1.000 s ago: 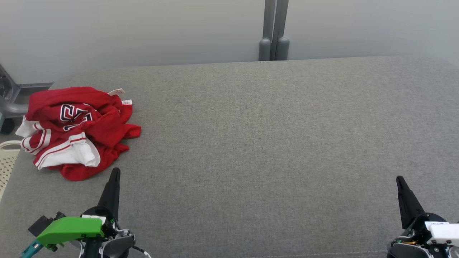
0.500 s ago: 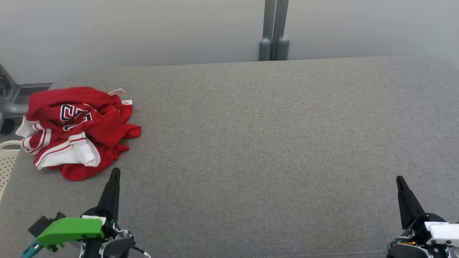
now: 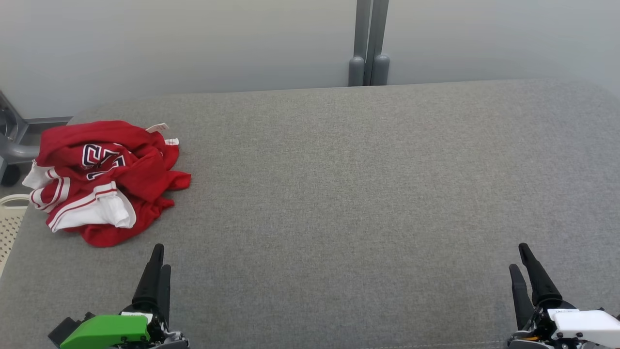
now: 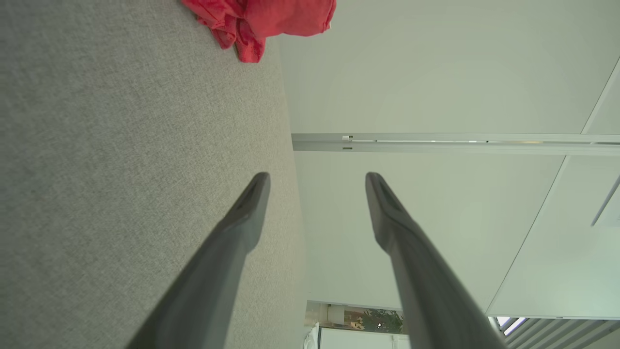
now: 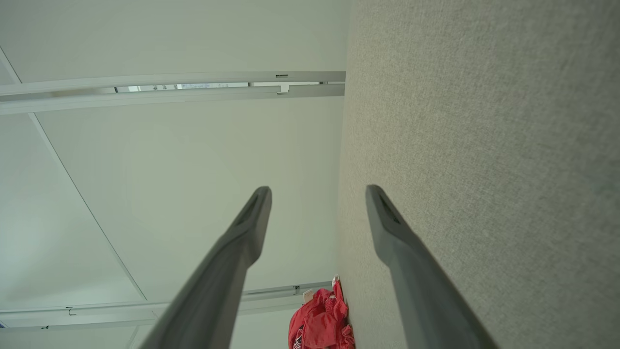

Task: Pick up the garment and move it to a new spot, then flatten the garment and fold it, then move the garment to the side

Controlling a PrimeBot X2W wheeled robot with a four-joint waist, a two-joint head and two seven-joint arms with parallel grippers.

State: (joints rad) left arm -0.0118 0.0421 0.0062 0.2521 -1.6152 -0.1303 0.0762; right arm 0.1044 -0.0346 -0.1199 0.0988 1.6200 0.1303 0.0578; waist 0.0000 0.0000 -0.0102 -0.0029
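The garment (image 3: pixel 106 179) is a crumpled red jersey with white striped trim and dark lettering. It lies in a heap at the far left of the grey fabric surface (image 3: pixel 339 194). My left gripper (image 3: pixel 162 257) hovers just in front of it at the lower left, open and empty, a short gap from the cloth. In the left wrist view the left gripper (image 4: pixel 317 177) has its fingers spread, with the garment (image 4: pixel 261 19) ahead of them. My right gripper (image 3: pixel 518 257) stands open and empty at the lower right, far from the garment. The right wrist view shows the right gripper (image 5: pixel 317 189) spread and the garment (image 5: pixel 319 320) far off.
A white perforated basket (image 3: pixel 9 218) sits beside the surface's left edge. Behind it stands a grey metal frame with a wheel (image 3: pixel 12 145). A grey post (image 3: pixel 368 48) rises against the pale wall behind the far edge. Bare grey fabric stretches across the middle and right.
Both grippers have gone from shut to open, each now showing two separate fingers. The whole picture has shifted slightly, so the camera moved. The garment lies as before.
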